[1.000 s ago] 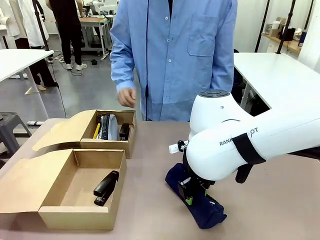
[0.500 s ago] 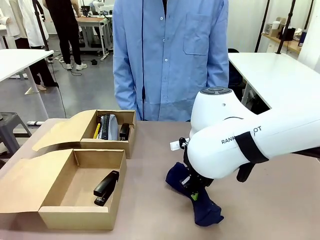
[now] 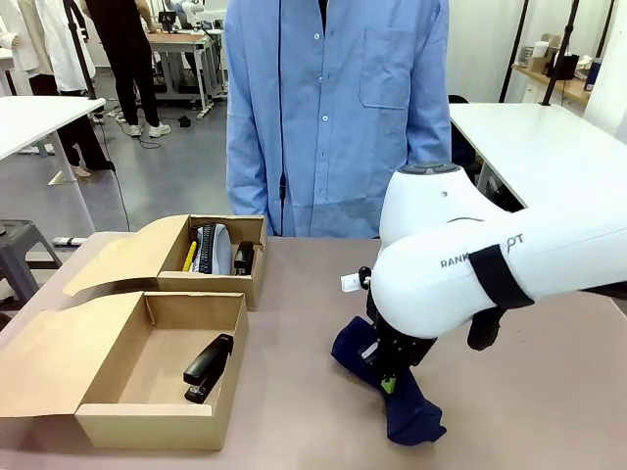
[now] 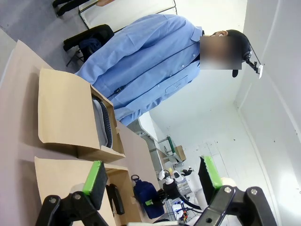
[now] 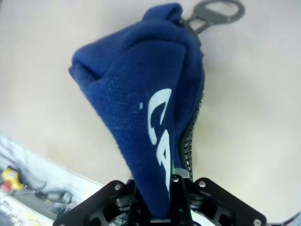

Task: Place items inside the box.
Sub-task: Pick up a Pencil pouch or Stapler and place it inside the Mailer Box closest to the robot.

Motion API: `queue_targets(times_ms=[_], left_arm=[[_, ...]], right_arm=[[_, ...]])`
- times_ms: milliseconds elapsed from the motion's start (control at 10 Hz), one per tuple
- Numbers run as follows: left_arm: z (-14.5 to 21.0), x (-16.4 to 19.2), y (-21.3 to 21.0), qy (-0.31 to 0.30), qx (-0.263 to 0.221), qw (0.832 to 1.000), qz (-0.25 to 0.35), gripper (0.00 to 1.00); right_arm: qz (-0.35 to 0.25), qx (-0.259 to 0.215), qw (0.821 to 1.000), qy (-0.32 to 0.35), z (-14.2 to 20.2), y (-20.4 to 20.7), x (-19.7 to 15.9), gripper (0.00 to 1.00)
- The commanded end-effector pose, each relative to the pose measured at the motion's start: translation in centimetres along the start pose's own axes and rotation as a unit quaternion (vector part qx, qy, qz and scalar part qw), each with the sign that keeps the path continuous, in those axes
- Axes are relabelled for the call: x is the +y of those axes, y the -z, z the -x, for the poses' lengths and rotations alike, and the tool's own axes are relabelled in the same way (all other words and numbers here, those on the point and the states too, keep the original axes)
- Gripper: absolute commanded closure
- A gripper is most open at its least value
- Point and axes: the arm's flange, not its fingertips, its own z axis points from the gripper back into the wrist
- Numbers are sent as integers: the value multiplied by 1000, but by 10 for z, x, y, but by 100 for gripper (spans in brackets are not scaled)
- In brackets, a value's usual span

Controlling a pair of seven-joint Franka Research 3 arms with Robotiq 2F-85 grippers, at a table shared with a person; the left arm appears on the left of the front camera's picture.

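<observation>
My right gripper (image 3: 390, 380) is shut on the middle of a navy zip pouch (image 3: 409, 418), right of the table's centre, and the pouch sags at both ends. The right wrist view shows the pouch (image 5: 141, 94) with white lettering pinched between the fingers of the right gripper (image 5: 162, 209). A metal clasp (image 5: 218, 12) shows at its far end. The box (image 3: 147, 428) stands open at the front left, lid flap spread to the left, with a black stapler (image 3: 208, 367) inside. My left gripper (image 4: 153, 176) is open and empty, looking across the box (image 4: 56, 172) at the stapler (image 4: 115, 197).
A smaller cardboard box (image 3: 230, 286) behind the large one holds several stationery items. A person in a blue shirt (image 3: 338, 108) stands at the far edge. Bare tabletop lies between the boxes and the pouch. White tables stand off to both sides.
My right gripper has shut on the pouch and shifted a little right and up, tilting the pouch. The person has dropped a raised hand out of sight.
</observation>
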Motion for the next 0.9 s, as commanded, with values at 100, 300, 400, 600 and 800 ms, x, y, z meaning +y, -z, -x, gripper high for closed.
queue_targets(times_ms=[100,300,400,600,800], left_arm=[[-1,-2,1,11,-6,1000,8,0],[-1,-2,1,11,-6,1000,8,0],[-1,-2,1,11,-6,1000,8,0],[-1,-2,1,11,-6,1000,8,0],[-1,-2,1,11,-6,1000,8,0]], right_arm=[[-50,-24,989,134,62,-114,35,100],[-65,-158,955,242,80,-143,66,100],[-51,-159,955,244,81,-134,66,100],[-92,-84,976,181,79,-150,53,100],[-59,-115,967,221,79,-143,81,92]])
